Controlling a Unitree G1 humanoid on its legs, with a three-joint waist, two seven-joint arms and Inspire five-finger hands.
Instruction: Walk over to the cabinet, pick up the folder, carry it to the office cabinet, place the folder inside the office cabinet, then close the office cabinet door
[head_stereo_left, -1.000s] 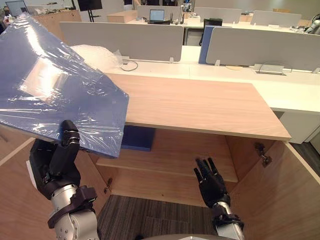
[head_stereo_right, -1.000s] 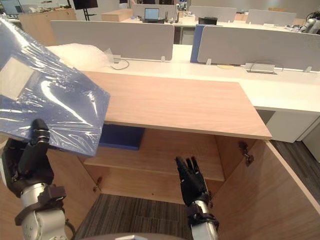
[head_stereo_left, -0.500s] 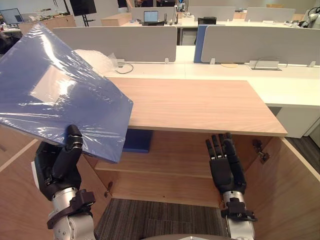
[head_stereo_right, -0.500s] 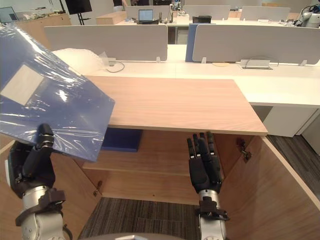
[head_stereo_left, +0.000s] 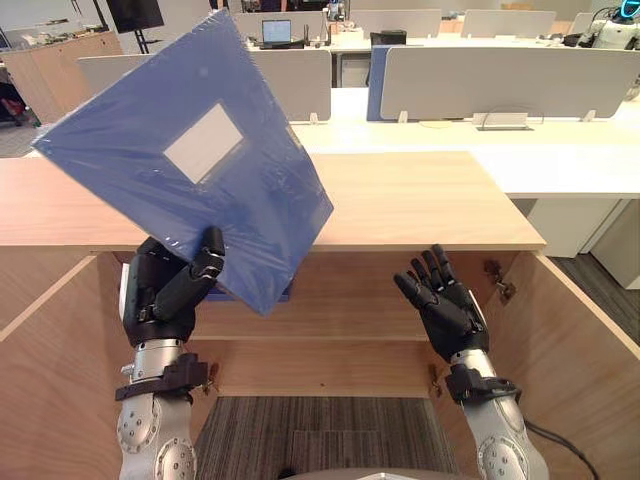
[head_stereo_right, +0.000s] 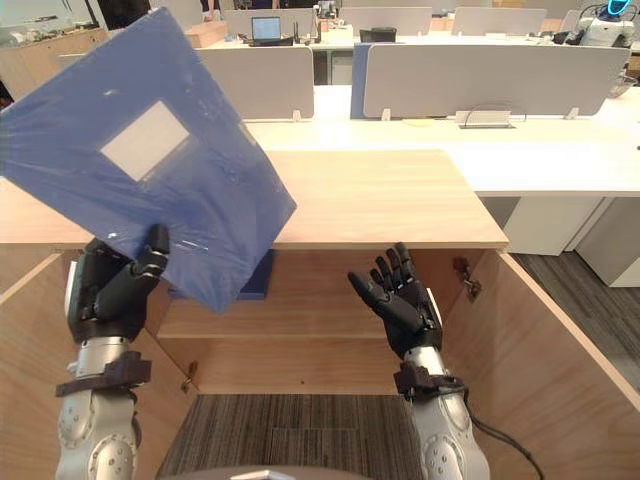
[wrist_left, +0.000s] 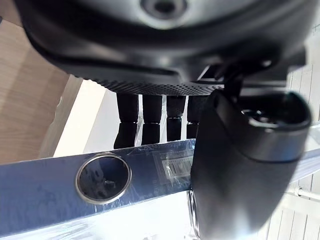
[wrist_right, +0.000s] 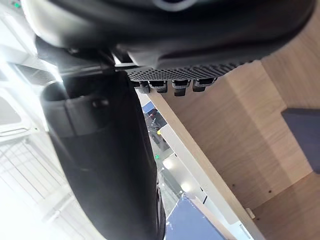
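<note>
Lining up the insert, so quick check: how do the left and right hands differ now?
The left hand pinches the blue folder at its lower edge, thumb on its face; the right hand holds nothing. The left hand's fingers lie behind the folder, the right hand's spread open. Both are raised before the open office cabinet.

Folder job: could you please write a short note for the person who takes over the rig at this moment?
Left hand: shut on the blue folder, held up tilted before the office cabinet.
Right hand: open, empty, in front of the shelf.
Done: folder picked up and brought to the cabinet; doors stand open.
Left: place the folder inside, close the doors.
</note>
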